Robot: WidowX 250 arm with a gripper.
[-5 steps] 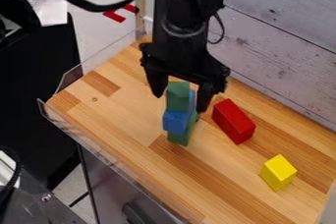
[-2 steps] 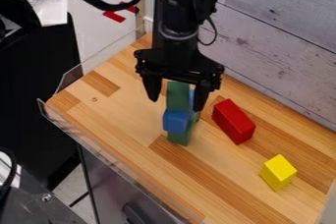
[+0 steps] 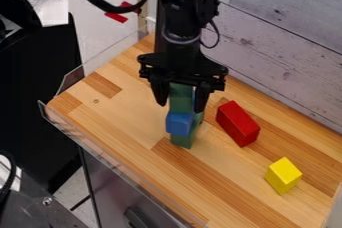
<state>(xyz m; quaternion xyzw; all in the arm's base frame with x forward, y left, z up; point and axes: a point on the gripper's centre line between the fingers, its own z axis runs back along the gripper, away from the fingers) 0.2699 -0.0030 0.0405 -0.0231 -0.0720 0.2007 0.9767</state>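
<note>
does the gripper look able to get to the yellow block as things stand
Probably yes: the yellow block stands apart with nothing on it. The gripper would likely have to clear the green and blue stack and avoid the red block.

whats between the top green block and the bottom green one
A blue block sits between the top green block and the bottom green one in the camera view.

Pincer (image 3: 180, 108) over the stack, fingers apart, one each side of the upper green block (image 3: 180, 99); contact unclear. Blue piece (image 3: 178, 123) below that, lower green block (image 3: 181, 141) at bottom. Red block (image 3: 237, 124) just beside stack, yellow block (image 3: 283, 175) well apart, both on wooden table (image 3: 127, 117). Plank wall (image 3: 284, 47) behind.
</note>
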